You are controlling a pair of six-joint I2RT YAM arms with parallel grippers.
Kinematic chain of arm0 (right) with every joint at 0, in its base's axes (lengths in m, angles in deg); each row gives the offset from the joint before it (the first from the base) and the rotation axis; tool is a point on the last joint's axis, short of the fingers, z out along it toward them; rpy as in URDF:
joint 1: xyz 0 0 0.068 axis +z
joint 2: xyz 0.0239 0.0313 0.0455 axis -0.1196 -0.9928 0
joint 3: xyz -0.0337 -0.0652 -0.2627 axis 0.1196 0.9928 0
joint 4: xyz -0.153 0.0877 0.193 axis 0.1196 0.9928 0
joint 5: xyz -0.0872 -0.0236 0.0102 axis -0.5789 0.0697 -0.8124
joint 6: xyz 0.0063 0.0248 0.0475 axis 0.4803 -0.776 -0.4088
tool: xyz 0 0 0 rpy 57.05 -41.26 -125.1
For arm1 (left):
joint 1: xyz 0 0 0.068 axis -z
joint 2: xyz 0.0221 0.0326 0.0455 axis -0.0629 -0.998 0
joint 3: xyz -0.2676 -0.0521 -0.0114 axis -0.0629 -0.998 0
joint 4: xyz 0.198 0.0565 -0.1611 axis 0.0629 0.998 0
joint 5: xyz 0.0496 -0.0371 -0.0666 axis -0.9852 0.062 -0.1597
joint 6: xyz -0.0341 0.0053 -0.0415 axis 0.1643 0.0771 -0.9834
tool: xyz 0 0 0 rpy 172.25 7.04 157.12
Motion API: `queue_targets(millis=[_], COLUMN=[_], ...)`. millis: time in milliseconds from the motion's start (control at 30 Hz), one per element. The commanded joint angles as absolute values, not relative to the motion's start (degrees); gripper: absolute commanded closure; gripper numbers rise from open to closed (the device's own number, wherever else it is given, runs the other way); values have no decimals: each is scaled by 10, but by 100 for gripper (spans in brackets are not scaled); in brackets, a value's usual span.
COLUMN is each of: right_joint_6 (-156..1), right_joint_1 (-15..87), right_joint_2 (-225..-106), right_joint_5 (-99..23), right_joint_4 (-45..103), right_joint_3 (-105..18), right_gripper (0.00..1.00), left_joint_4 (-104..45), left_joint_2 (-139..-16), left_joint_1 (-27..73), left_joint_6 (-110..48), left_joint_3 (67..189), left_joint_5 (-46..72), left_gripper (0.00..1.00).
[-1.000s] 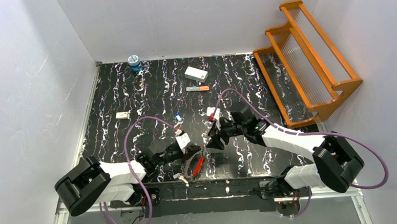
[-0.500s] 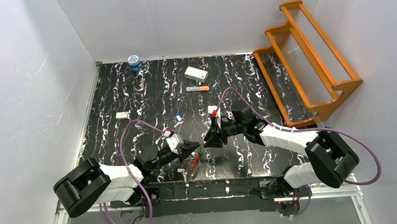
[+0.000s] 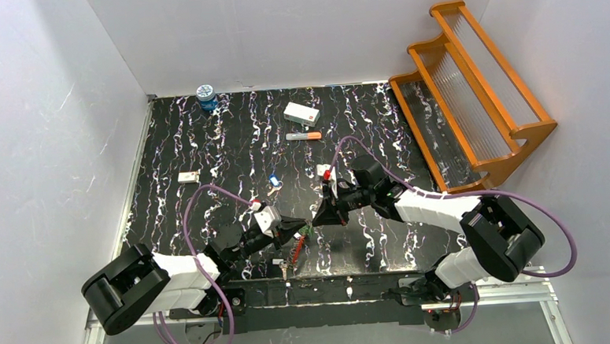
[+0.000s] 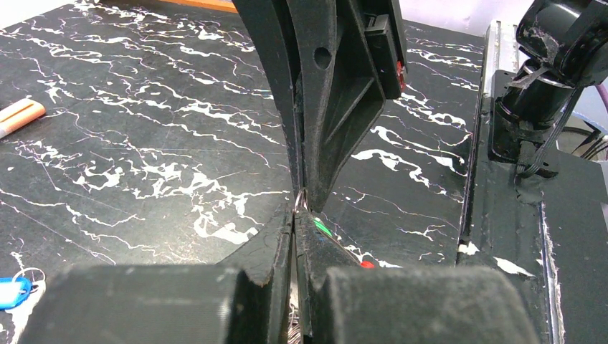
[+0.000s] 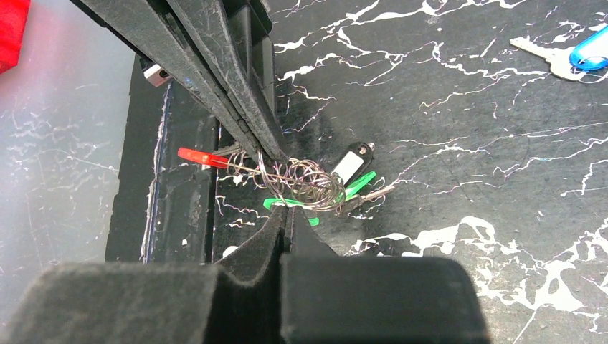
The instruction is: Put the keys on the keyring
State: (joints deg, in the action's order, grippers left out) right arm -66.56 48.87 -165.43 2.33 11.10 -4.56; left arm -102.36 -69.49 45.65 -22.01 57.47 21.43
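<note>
Marker, white box beyond keyring

There is one orange-tipped marker. One white box lies just behind it, and one blue-lidded jar stands far to its left. One orange wooden rack stands to its right. There is one small white block nearer than the marker, to its left. One blue-headed key also lies nearer than the marker. One wire keyring is nearer still, with one red tab. One tiny silvery piece lies nearer than that. There are two arms, left arm and right arm.
</note>
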Motion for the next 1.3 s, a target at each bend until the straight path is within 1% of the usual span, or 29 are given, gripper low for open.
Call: queue_targets(millis=[0,400,633,1100,1267], right_joint_6=[-664,-675,-700,-722,-724], right_joint_1=[484,484,484,489,491], right_joint_2=[-1663,-1685,-1699,-1740,-1748], right_joint_5=[38,45,54,51,67], right_joint_4=[87,90,54,30,24], right_joint_3=[-67,-73,-76,-93,-97], right_gripper=[99,99,99,99,99], left_joint_4=[-1055,-1055,-1055,-1056,-1056], left_joint_2=[-680,-682,-685,-677,-674], left_joint_1=[459,459,459,459,459], left_joint_6=[-219,-218,-220,-220,-219], left_joint_3=[573,573,575,570,567], left_joint_5=[209,209,212,211,209], left_gripper=[100,100,100,100,100])
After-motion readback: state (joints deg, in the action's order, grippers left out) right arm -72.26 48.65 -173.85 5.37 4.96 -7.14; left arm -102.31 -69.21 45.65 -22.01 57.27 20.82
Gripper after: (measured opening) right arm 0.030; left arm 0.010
